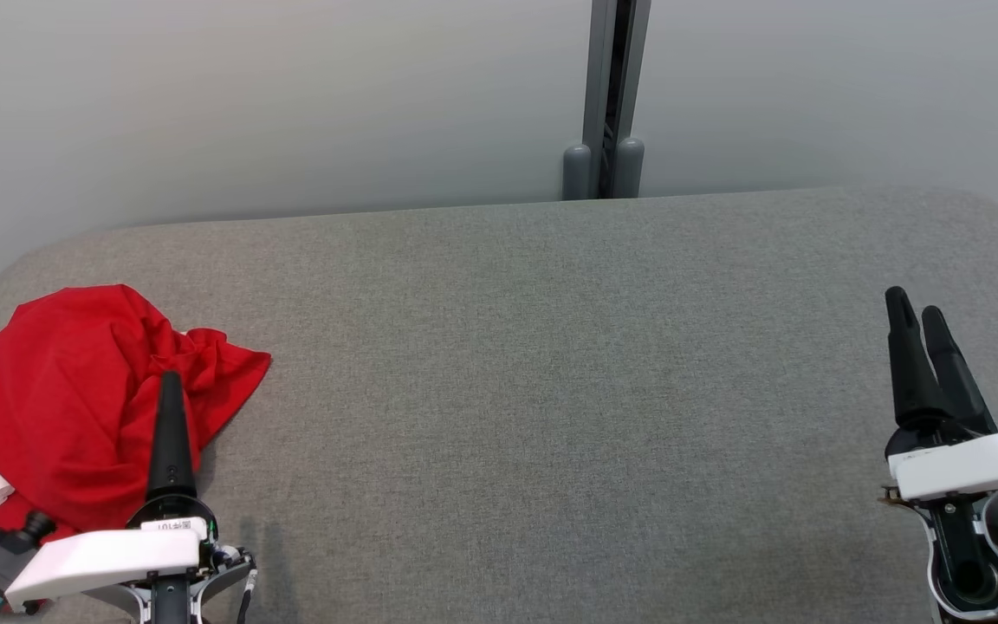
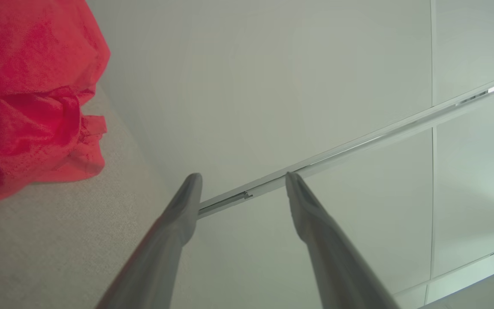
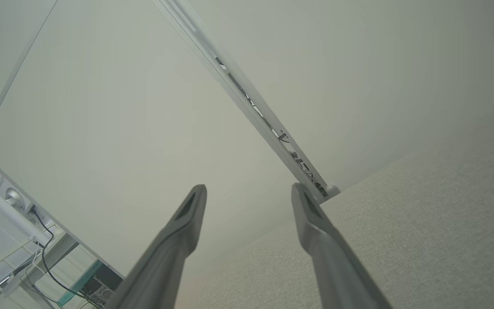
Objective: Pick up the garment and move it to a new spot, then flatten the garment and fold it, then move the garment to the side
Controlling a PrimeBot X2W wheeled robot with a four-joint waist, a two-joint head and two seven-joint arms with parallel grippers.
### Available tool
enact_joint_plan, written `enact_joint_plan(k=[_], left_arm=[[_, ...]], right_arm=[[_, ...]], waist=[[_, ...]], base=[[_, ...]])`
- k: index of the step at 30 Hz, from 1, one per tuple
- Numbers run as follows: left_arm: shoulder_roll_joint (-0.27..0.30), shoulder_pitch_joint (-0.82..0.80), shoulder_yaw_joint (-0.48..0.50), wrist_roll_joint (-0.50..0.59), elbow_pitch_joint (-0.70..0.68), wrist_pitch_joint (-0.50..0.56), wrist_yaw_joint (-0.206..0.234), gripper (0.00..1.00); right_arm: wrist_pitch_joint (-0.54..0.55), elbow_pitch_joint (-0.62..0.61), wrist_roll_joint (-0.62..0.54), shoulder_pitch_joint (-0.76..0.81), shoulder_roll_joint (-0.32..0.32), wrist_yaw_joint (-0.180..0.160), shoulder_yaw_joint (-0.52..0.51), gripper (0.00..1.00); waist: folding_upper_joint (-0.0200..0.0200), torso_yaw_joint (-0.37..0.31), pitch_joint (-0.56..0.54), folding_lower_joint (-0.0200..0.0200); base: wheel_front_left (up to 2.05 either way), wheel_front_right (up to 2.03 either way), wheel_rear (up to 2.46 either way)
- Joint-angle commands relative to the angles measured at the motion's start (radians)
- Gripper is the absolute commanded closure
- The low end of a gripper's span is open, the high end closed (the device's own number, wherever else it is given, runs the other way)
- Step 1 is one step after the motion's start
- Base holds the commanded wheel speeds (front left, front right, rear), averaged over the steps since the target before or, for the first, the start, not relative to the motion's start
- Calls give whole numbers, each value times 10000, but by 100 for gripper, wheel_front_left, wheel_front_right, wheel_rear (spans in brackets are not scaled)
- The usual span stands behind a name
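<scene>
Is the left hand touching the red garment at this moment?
Apart. In the left wrist view the left hand is open and empty, and a strip of bare grey table separates it from the red garment.

No legible text for you in any view. Only candidate: small white label on wrist collar just behind left hand, head view. Short line of dark print on it, with what looks like small square code at its right end. Too small and blurred; you cannot make out a single character.
</scene>
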Motion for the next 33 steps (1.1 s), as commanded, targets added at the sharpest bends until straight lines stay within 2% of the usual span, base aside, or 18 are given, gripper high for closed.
enact_joint_plan(k=[1,15,25,33], left_arm=[[48,-116,64,447,-280,-82,-11,0],[58,-101,-281,4524,-1104,-344,82,0],[65,23,-1061,7077,-1358,-512,546,0],[70,162,-1447,8541,-1062,-633,932,0]], right_arm=[[-140,-268,-558,-239,-123,2,105,0],[-693,-892,-3597,-238,143,2,224,0],[-1056,-775,-4720,-10,211,2,209,0],[-1272,-570,-5297,99,201,2,253,0]], waist=[[0,1,6,0],[0,-20,220,0],[0,-45,259,0],[0,-93,243,0]], base=[[0,0,0],[0,0,0],[0,0,0],[0,0,0]])
